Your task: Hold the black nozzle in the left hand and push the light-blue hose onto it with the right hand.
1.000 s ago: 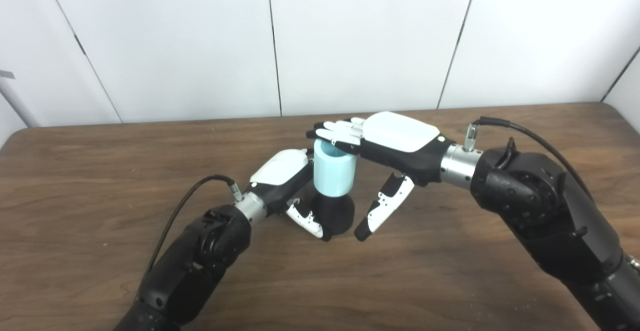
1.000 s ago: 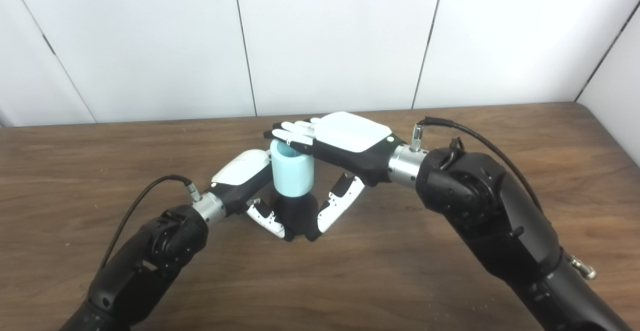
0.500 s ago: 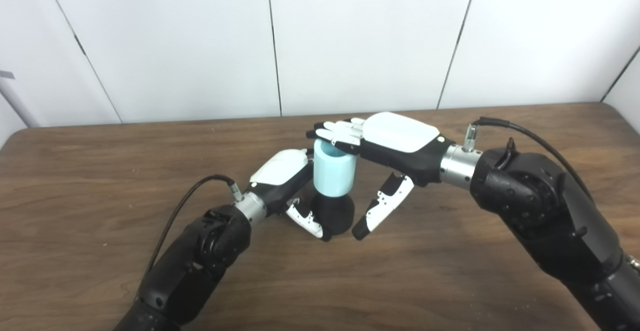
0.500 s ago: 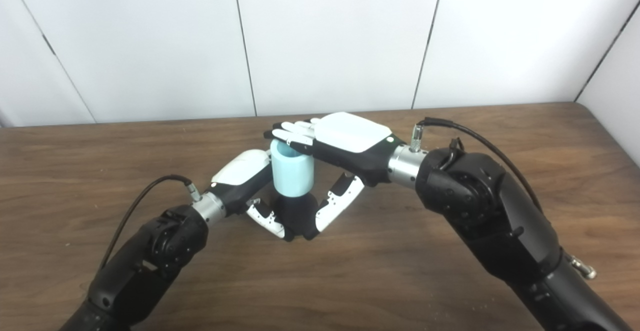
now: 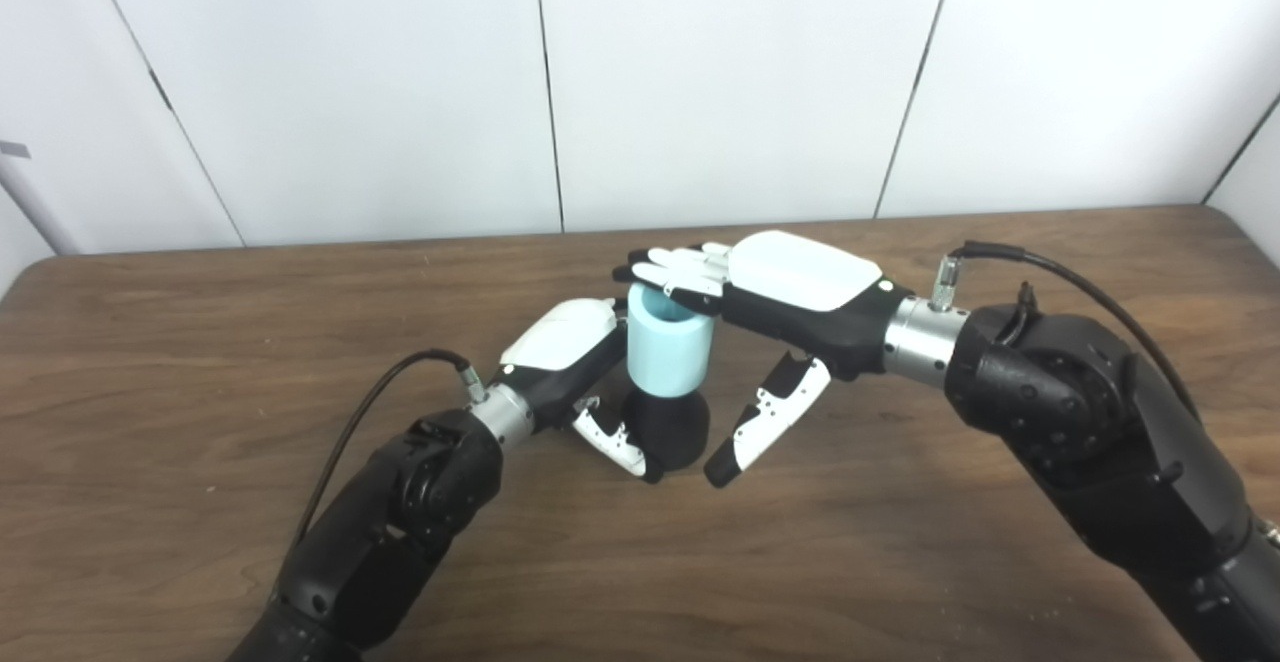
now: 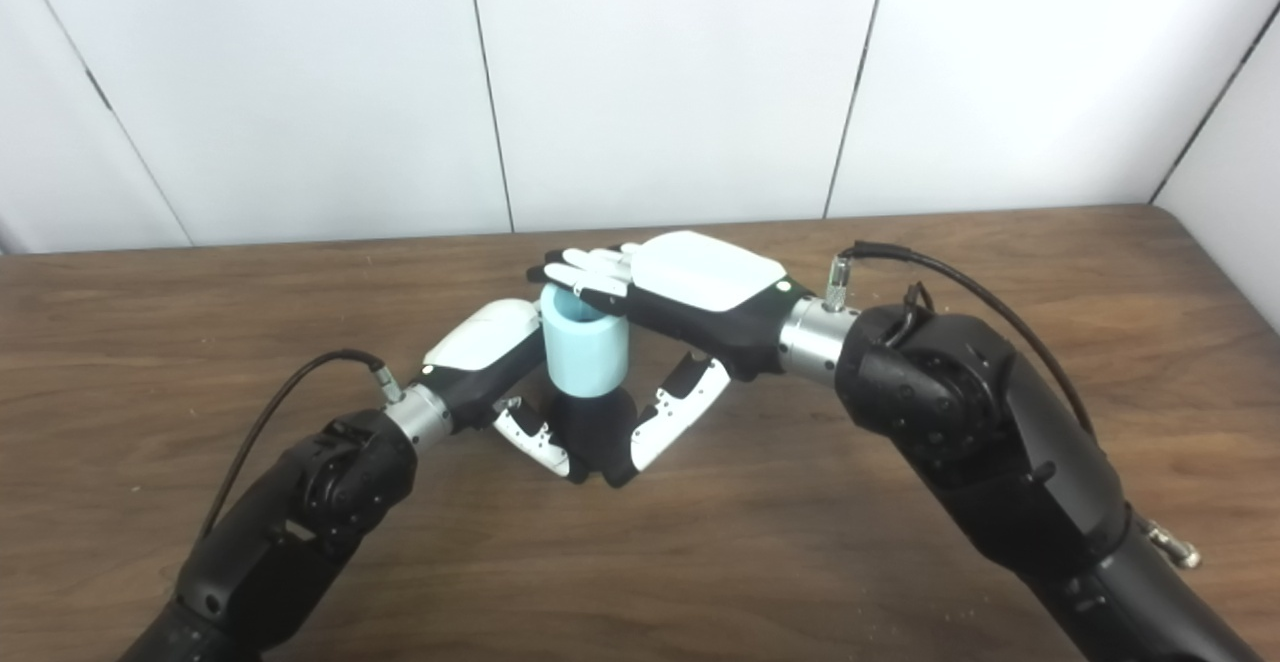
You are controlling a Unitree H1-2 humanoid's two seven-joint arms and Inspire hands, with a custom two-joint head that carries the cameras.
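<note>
1. I have the black nozzle point(image 5: 668, 429) standing upright on the wooden table point(image 5: 200, 342), near the middle and a little toward me.
2. My left hand point(image 5: 565, 352) is wrapped around the nozzle from the left. Its dark-tipped thumb point(image 5: 612, 442) curls across the front of the black body, while the fingers go behind and are hidden from both eyes.
3. The light-blue hose point(image 5: 668, 342) is a short, open-topped cylinder. It sits upright on top of the nozzle, its lower edge meeting the black body.
4. My right hand point(image 5: 770, 287) lies flat, palm down, over the hose. Its fingers point(image 5: 672, 267) are stretched out side by side across the far part of the rim, so this hand is pressing from above rather than gripping.
5. The right thumb point(image 5: 765, 420) hangs down and leftward, apart from the fingers. Its dark tip is close to the nozzle's right side. In the left eye view a small gap shows there; in the right eye view the tip overlaps the nozzle, so I cannot say for sure whether it touches.
6. How far the hose has gone down over the nozzle I cannot tell from here.
7. Both forearms reach in from the bottom corners, each with a black cable point(image 5: 380, 397) at the wrist.
</note>
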